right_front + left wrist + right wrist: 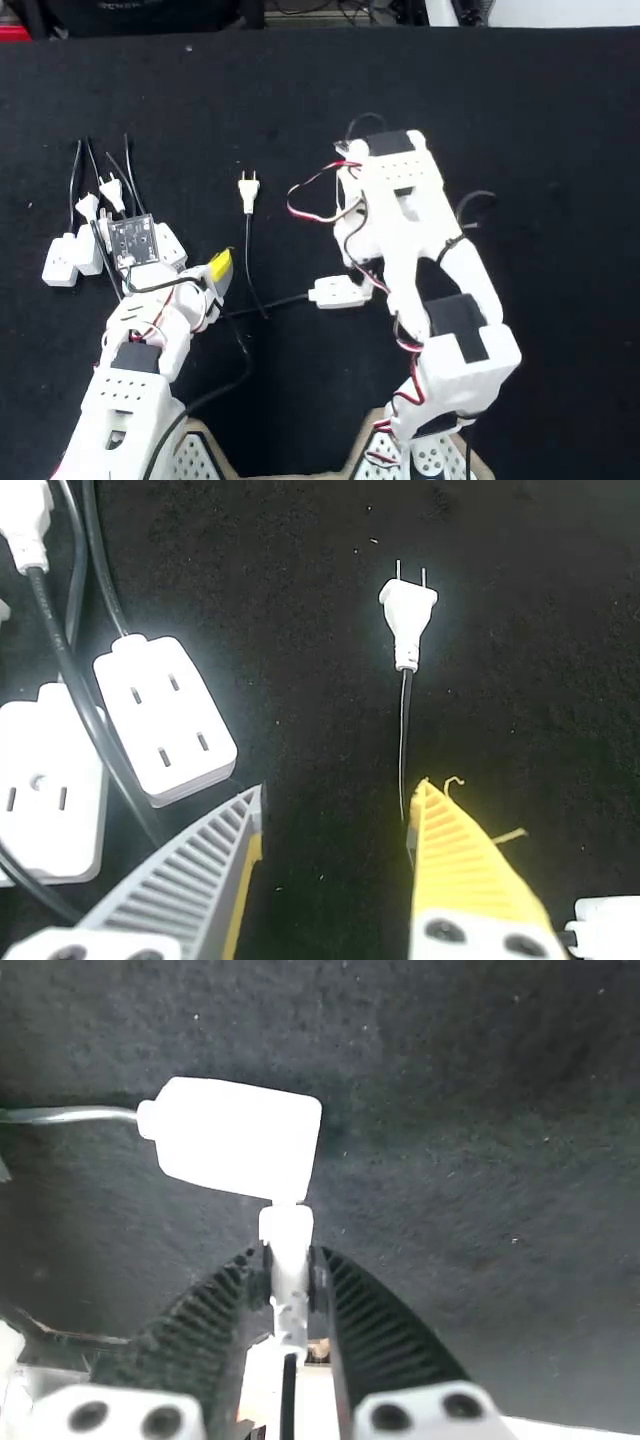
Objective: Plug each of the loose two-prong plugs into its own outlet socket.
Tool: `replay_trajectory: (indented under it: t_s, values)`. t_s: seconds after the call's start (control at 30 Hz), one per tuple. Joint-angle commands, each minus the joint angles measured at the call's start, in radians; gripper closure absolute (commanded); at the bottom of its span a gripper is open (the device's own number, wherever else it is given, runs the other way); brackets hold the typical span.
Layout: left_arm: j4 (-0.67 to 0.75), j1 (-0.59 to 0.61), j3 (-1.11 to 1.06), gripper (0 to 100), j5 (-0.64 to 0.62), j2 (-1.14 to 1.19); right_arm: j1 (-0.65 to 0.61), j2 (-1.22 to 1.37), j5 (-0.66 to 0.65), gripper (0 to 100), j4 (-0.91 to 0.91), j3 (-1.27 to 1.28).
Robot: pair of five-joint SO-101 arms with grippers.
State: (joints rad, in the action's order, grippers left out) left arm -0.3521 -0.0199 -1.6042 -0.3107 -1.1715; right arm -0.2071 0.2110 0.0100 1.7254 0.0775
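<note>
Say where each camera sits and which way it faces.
High view: above the table, looking down; both arms show.
Left wrist view: behind the left gripper, facing a loose plug.
Right wrist view: behind the right gripper, which holds a plug at an outlet socket.
Shared: the high view also holds that loose plug and socket.

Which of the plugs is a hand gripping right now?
The plug in the right hand, its tip meeting the middle socket block. The lone plug and the left pair of plugs lie loose, untouched.
</note>
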Motion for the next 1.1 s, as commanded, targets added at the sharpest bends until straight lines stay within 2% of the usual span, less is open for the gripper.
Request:
replay_trajectory:
  t_s: [0.0, 0.13, 0.77, 1.07]
  values:
    - [0.000, -0.002, 0.008, 77, -0.008, -0.009, 0.017, 0.008, 0.008, 98.8, -0.015, -0.107]
    - [0.000, -0.002, 0.008, 77, -0.008, -0.009, 0.014, 0.061, 0.051, 98.8, -0.008, -0.162]
    - [0.000, -0.002, 0.008, 77, -0.008, -0.009, 0.011, 0.101, 0.049, 98.8, 0.037, -0.173]
    - [0.000, -0.002, 0.010, 77, -0.008, -0.009, 0.009, -0.085, 0.041, 98.8, 0.035, -0.117]
